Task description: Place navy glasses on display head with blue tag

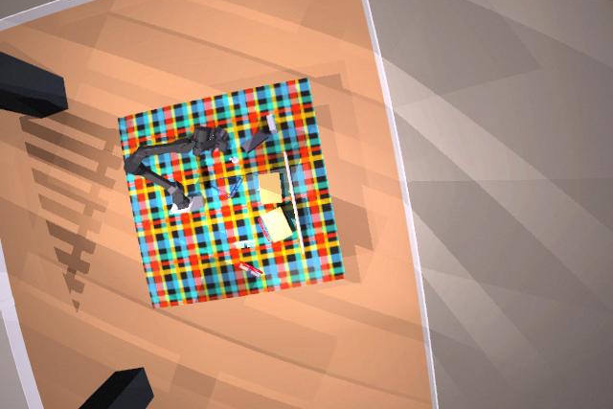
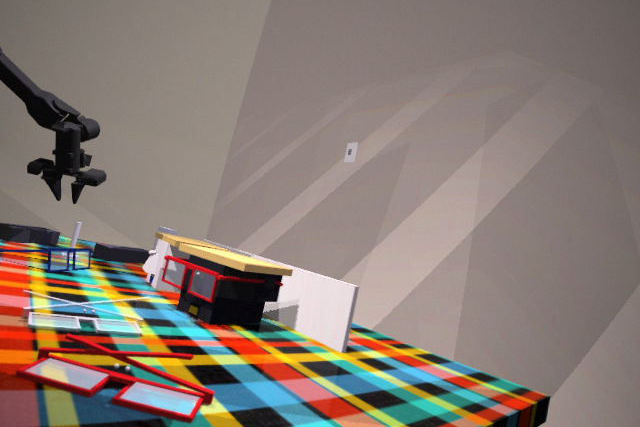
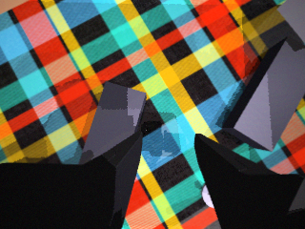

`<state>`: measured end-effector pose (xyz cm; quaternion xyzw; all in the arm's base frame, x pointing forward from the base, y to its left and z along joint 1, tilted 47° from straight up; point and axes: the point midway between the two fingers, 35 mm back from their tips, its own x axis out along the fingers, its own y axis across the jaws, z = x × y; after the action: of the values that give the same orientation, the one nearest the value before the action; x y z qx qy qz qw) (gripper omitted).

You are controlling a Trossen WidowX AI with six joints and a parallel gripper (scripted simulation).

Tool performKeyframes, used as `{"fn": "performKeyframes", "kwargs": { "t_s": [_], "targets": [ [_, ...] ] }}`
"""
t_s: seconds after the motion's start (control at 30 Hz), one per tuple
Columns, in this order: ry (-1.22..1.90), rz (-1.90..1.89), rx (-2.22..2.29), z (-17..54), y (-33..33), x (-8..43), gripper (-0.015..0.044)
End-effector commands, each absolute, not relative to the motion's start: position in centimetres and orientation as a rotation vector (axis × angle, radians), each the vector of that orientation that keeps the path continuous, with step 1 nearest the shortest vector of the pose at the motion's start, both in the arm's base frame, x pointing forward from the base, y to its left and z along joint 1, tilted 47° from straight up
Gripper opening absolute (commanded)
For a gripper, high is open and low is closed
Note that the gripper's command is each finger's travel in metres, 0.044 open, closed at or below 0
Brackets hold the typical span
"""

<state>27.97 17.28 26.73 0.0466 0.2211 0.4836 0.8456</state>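
The navy glasses [image 1: 237, 185] [image 2: 74, 260] stand on the checked cloth with lenses upright and temples spread. My gripper [image 2: 66, 201] [image 3: 168, 137] is partly open and empty, pointing down high above the cloth, beyond the glasses in the exterior view. The glasses are not in the wrist view. The head with the blue tag [image 2: 151, 278] is mostly hidden in the exterior view; its flat wooden top [image 1: 270, 188] shows from above. The other head [image 1: 276, 224] [image 2: 237, 300] is black with a yellow tag and wears red glasses [image 2: 188, 280].
A white panel [image 1: 293, 201] [image 2: 320, 303] stands behind the heads. White folded glasses [image 1: 244, 244] and red folded glasses [image 1: 251, 269] lie nearer the exterior camera. Dark blocks [image 1: 255, 141] [image 3: 114, 119] and a slim white post [image 2: 76, 234] are near the gripper's side.
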Motion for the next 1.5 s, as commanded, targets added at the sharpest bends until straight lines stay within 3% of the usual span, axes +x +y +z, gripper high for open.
{"fn": "performKeyframes", "kwargs": {
  "t_s": [0.0,0.37,0.63,0.87,0.97,1.47],
  "targets": [
    [0.563,0.911,0.019,21.6,12.9,31.3,0.0200],
    [0.836,0.827,-0.037,9.9,3.8,32.0,0.0200],
    [0.973,0.991,-0.019,1.3,-0.8,26.4,0.0200],
    [0.976,1.010,-0.010,0.9,-0.9,25.7,0.0200],
    [0.976,1.010,-0.010,0.9,-0.9,25.7,0.0121],
    [0.977,1.009,-0.011,0.4,-0.5,26.0,0.0120]
  ]
}}
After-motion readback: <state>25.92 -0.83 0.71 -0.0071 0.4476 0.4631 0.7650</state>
